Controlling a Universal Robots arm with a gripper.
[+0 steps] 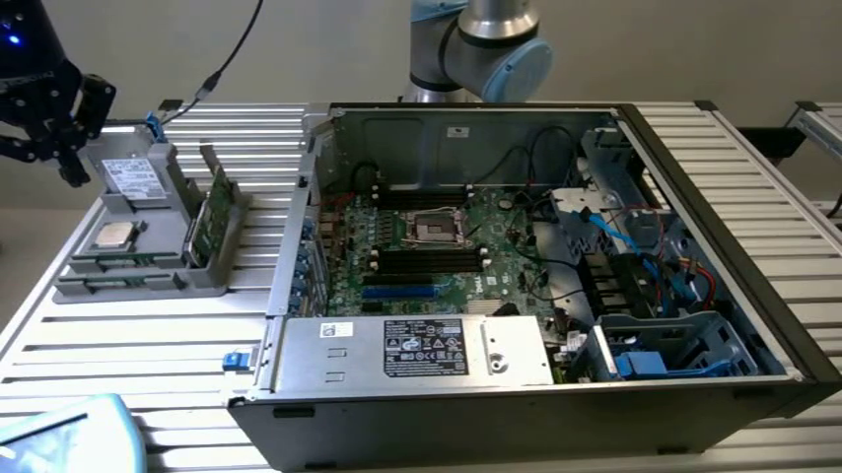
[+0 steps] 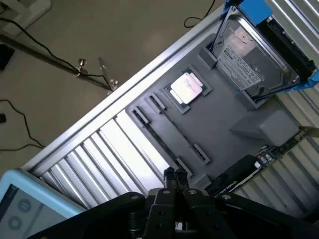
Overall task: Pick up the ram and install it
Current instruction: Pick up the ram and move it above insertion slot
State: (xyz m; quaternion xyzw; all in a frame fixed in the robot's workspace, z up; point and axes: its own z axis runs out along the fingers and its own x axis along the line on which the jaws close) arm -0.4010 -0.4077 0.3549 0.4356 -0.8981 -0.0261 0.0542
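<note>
While the end effector hangs above the surface with fingers pressed together, holding nothing, the ram lies below and nearer, in the grey tray — long axis running from the exterior view's left to its right.

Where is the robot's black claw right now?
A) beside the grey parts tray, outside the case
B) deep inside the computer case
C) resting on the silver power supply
A: the gripper hangs by the grey tray, well outside the computer case, with its fingers shut.
</note>
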